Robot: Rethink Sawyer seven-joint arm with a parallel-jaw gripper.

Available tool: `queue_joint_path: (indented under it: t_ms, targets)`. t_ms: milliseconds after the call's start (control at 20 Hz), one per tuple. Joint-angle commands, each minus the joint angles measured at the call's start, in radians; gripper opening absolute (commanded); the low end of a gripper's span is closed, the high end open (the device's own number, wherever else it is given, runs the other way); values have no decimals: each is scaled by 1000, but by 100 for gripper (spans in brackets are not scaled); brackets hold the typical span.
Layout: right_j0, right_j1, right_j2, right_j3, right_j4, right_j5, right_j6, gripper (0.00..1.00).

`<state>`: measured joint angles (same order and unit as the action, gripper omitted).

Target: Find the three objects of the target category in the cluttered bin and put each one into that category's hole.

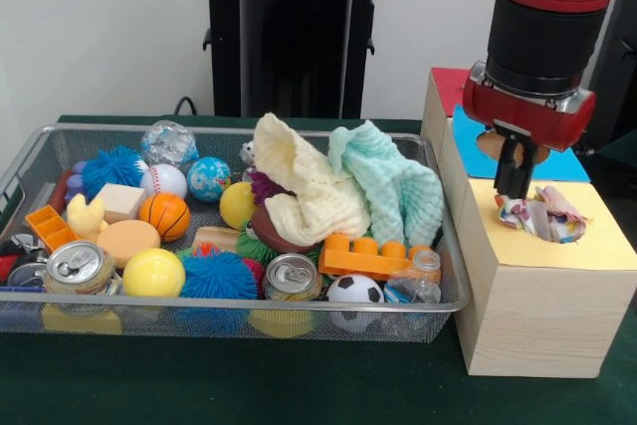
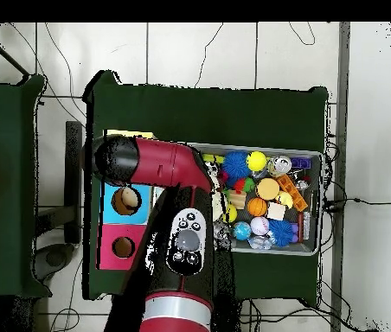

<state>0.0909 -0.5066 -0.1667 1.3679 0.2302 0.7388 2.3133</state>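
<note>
Right now the gripper [image 1: 515, 184] hangs over the yellow-topped part of the wooden box [image 1: 528, 320], its dark fingers pointing down just beside a patterned cloth [image 1: 542, 216] that sits bunched in the yellow hole. The fingers are clenched; they seem to touch the cloth's left edge at most. Behind the yellow part, the box has a blue section [image 1: 567, 164] with a round hole partly hidden by the arm [image 1: 542, 37], and a red section [image 1: 448, 82] behind that. From overhead, the arm covers the yellow section and the blue [image 2: 125, 201] and red [image 2: 123, 248] holes show. Left of the box on the green counter [image 1: 199, 385] stands the wire bin [image 1: 438, 291], touching or nearly touching the box. Inside the bin, two more cloths lie on top of the pile on the side nearer the box: a cream cloth [image 1: 304, 186] and a mint cloth [image 1: 393, 186], touching each other. Below them sit an orange brick [image 1: 363, 256], a soccer ball [image 1: 355, 291], a can [image 1: 292, 276] and a small bottle [image 1: 418, 281]. Farther from the box are a yellow ball [image 1: 154, 273], a blue spiky ball [image 1: 217, 274], a basketball [image 1: 164, 214], a baseball [image 1: 164, 180] and a second can [image 1: 80, 264].
</note>
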Motion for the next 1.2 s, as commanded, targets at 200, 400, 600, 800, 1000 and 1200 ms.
queue_joint_path:
  t_ms: [200,400,600,800,1000,1200]
  targets:
    - [-7,72,136,77,78,-39,138,0]
    - [-3,80,155,86,104,-64,143,0]
    - [-1,92,166,87,114,-87,143,0]
    - [1,111,177,77,123,-106,142,0]
    - [16,128,168,55,128,-113,160,0]
    - [47,138,126,14,122,-78,193,0]
